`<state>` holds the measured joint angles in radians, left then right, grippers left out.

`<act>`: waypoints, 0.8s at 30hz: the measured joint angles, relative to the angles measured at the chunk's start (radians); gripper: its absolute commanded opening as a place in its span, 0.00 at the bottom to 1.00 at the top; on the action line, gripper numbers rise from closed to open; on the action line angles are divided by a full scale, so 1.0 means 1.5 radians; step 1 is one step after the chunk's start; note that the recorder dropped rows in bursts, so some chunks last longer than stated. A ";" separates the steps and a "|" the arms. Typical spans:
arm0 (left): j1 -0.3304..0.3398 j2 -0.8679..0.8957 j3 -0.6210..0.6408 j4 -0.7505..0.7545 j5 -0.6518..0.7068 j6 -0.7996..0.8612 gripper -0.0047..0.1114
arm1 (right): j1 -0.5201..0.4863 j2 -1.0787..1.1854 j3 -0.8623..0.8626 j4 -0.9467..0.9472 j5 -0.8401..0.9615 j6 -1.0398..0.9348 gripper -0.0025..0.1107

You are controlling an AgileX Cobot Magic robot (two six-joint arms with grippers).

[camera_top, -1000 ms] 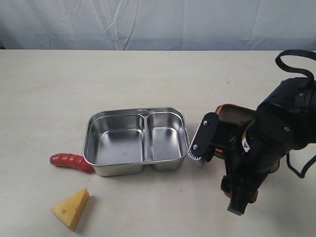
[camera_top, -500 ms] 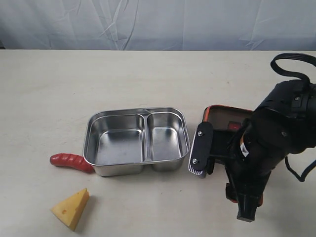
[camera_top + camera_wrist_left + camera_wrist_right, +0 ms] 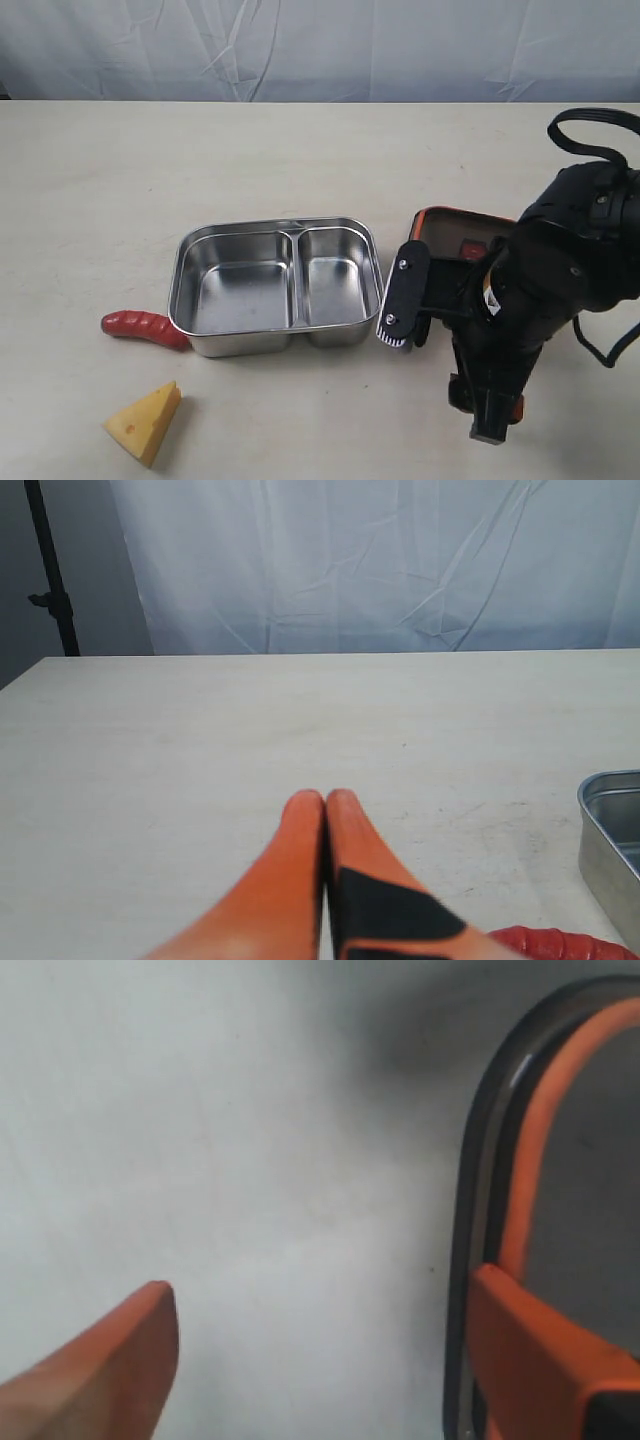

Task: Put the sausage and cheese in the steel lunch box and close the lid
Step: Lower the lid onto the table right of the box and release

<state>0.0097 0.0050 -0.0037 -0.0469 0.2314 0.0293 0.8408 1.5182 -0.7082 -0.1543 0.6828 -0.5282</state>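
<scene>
Left pincer (image 3: 325,808) — pressed together, holding nothing. Right pincer (image 3: 325,1295) — spread, 1 finger over the rim of the lid (image 3: 452,232), which lies seal-up just right of the box (image 3: 240,295). Sausage (image 3: 143,327) lies on the table (image 3: 300,150) against the box's left corner, with the cheese (image 3: 146,420) nearby.

The right arm (image 3: 560,270) is a bulky shell of rounded, matte black housings. A thick black cable (image 3: 590,128) loops from its far side. On its left is a flat black plate (image 3: 403,292) with rounded ends, two small silver screws (image 3: 404,265) and a white ribbed strip (image 3: 392,338) at its near end. A small white triangular sticker (image 3: 492,293) marks the body, but its print is too small to read. The right gripper (image 3: 320,1285) has smooth orange fingers (image 3: 110,1360). The left gripper (image 3: 325,798) has tapered orange ones with rounded tips, and one carries a black patch (image 3: 385,910).
</scene>
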 measured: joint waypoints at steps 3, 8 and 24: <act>0.000 0.000 0.000 0.000 0.000 0.000 0.04 | 0.000 0.000 0.000 0.003 0.003 0.013 0.93; 0.000 0.000 0.000 0.000 0.000 0.000 0.04 | 0.000 0.000 0.000 0.003 0.016 0.018 0.95; 0.000 0.000 0.000 0.000 0.000 0.000 0.04 | 0.001 0.012 -0.024 0.164 0.110 -0.147 0.95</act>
<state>0.0097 0.0050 -0.0037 -0.0469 0.2314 0.0293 0.8421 1.5364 -0.7436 0.0920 0.8480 -0.7493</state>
